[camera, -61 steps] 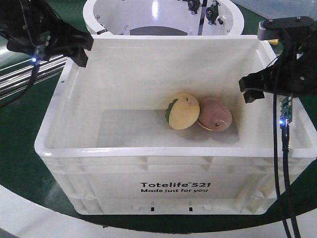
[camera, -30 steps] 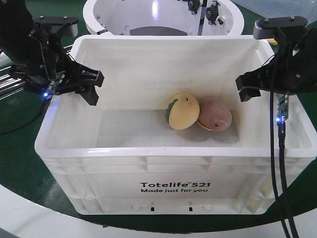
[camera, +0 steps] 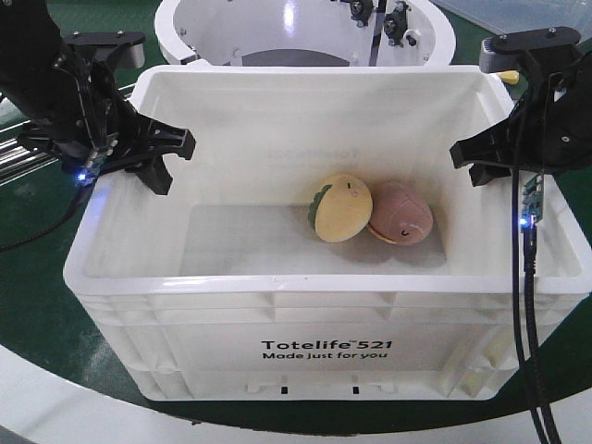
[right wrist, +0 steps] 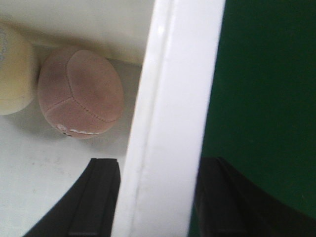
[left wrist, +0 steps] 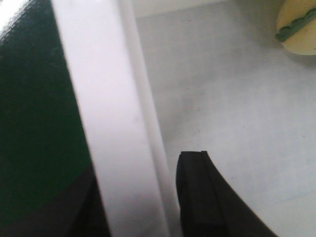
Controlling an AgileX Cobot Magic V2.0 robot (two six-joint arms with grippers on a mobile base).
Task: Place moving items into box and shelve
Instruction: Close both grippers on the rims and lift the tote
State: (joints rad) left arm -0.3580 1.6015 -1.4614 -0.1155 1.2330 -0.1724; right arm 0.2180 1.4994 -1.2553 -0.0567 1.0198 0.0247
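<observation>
White box (camera: 185, 319) set with its long axis across the front view, printed side toward the camera, open top up.
Two toys are seen touching on its floor, right of centre: a yellow toy (camera: 344, 208) (green-trimmed edge turned left) and a pink toy (camera: 402, 215). The left gripper (left wrist: 143, 202) and right gripper (right wrist: 158, 197) are astride the end walls. A green surface (camera: 32, 268) lies beneath, with a white ring (camera: 174, 35) behind.

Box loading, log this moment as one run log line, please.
phase: box grasp | left gripper: clamped, astride left wall | right gripper: astride right wall, clamp unclear | contents: yellow toy, pink toy, side by side
</observation>
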